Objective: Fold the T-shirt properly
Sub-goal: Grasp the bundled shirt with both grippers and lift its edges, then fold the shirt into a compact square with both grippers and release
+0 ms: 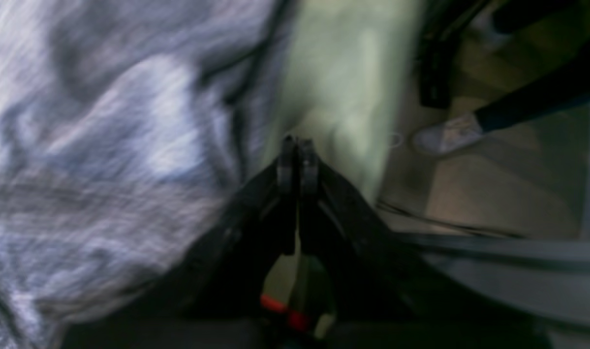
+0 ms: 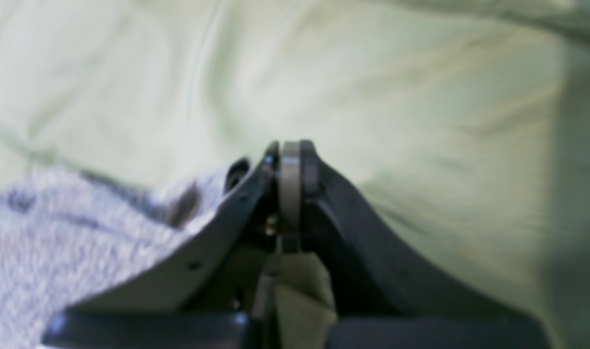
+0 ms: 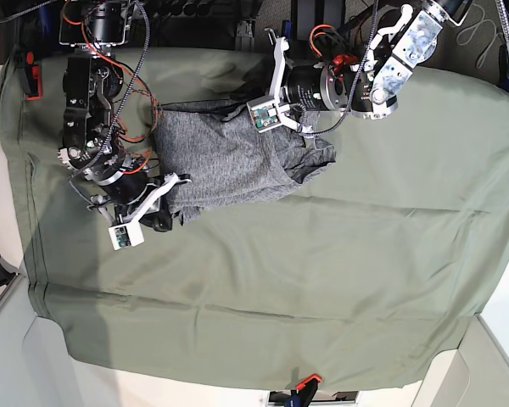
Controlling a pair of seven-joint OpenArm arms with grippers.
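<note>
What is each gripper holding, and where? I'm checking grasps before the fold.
Apparently nothing: the left gripper and right gripper are shut bare, with the T-shirt beside them.

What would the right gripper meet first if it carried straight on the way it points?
Probably the olive-green table cloth: past the shut tips of the right gripper only bare cloth shows. The T-shirt lies off to one side. Depth is unclear.

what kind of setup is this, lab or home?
Likely a lab bench: olive table cloth held by red clamps, two wired arms over one grey T-shirt, a bystander's shoe on the floor.
</note>
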